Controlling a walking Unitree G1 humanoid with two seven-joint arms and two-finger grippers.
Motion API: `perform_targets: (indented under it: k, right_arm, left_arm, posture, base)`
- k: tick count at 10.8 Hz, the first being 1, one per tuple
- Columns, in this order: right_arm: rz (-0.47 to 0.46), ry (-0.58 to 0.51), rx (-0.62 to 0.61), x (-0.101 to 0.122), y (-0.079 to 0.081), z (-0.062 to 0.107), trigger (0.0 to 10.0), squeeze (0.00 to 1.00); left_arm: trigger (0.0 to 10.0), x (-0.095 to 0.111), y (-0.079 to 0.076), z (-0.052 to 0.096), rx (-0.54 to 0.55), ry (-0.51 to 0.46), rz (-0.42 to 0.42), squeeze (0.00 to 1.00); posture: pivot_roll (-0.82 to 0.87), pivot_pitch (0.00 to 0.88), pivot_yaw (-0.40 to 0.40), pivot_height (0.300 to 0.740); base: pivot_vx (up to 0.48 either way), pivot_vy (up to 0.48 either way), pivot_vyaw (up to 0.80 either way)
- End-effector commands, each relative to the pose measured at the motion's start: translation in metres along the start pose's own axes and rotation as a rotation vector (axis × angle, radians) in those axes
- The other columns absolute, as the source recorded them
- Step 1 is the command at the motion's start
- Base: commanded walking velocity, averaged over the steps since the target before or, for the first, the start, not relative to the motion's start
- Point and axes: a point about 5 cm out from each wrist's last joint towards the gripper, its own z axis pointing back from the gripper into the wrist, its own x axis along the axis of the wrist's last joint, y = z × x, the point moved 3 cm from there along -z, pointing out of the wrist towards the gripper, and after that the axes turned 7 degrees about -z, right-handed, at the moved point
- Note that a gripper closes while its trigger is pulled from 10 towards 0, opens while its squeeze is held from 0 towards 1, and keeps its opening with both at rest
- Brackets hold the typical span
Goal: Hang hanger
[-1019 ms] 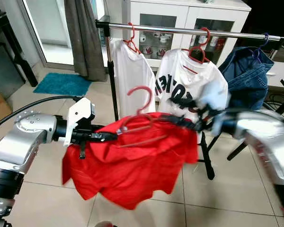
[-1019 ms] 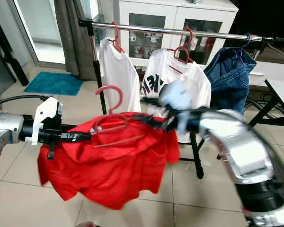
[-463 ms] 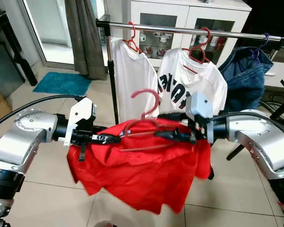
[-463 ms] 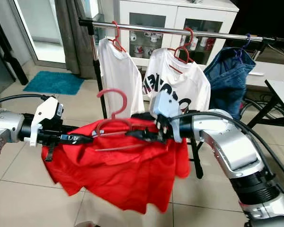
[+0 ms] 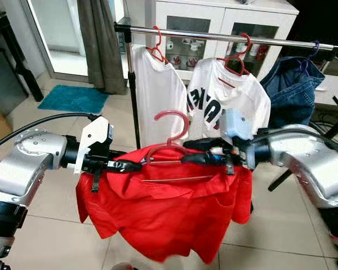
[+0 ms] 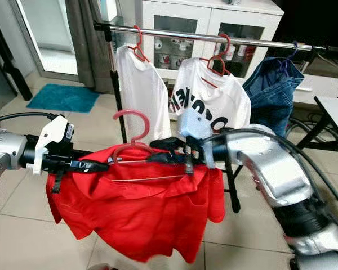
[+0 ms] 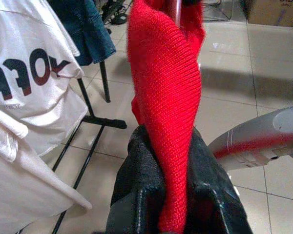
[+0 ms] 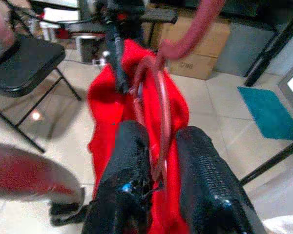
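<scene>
You're standing on a pale tiled floor (image 5: pixel 50 225), with a white glass-door cabinet (image 5: pixel 225 22) against the back wall, a grey curtain (image 5: pixel 101 45) at the left and a teal mat (image 5: pixel 73 98) below it. Across in front of the cabinet runs the clothes rail (image 5: pixel 214 36), carrying a plain white shirt (image 5: pixel 158 95), a printed white shirt (image 5: pixel 225 101) and a denim garment (image 5: pixel 293 90), each on its own hook. Well below the rail, between your arms, hangs the red shirt (image 5: pixel 169 208), draped on the red hanger (image 5: pixel 170 132), whose hook points up, clear of the rail. Your left hand (image 5: pixel 127 166) is clamped on the shirt's shoulder at the hanger's end; the fabric is pinched between its fingers (image 7: pixel 136 190). Your right hand (image 5: pixel 194 158) is open around the hanger's wire near the neck.
</scene>
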Motion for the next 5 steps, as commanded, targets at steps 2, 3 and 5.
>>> perform_targets:
  k: [2,3,5]
  right_arm:
    - [0.022,-0.039,0.000,0.0129,-0.0027,0.0019,10.0,0.00]
    - [0.003,-0.049,0.024,0.0158,-0.0012,0.0041,10.0,1.00]
    - [0.030,-0.030,0.049,0.0150,0.0009,0.0028,10.0,1.00]
  left_arm:
    - [0.0,0.0115,0.0001,-0.0014,-0.016,-0.016,-0.055,0.00]
    - [0.0,0.0112,0.0007,-0.0018,-0.017,-0.014,-0.057,0.00]
    - [0.0,0.0109,0.0024,-0.0019,-0.019,-0.011,-0.062,0.00]
  posture:
    - [0.01,0.000,-0.038,0.740]
    - [0.00,0.000,-0.039,0.740]
    - [0.00,0.000,-0.040,0.740]
  base:
    - [0.000,0.000,0.00]
    - [0.000,0.000,0.00]
    - [0.000,0.000,0.00]
